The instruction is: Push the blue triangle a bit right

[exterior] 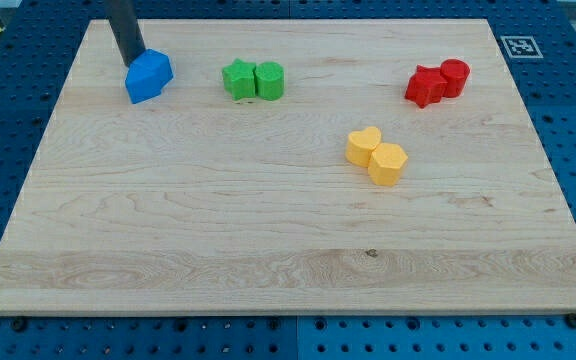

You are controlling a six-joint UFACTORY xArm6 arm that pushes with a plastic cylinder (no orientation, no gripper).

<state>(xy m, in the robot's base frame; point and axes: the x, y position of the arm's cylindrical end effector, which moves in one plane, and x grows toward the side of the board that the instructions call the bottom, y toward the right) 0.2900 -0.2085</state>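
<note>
Two blue blocks sit pressed together at the view's top left: a blue triangle-like block [143, 85] at the lower left and another blue block [158, 66] just above and to its right; their exact shapes are hard to make out. My tip [131, 63] is at the end of the dark rod, touching the upper left side of the blue pair.
A green star [237, 79] and a green block [270, 80] sit together right of the blue ones. A red pair [436, 82] lies at the top right. A yellow heart [364, 146] and a yellow hexagon [388, 163] sit right of centre. The wooden board [288, 250] lies on a blue pegboard.
</note>
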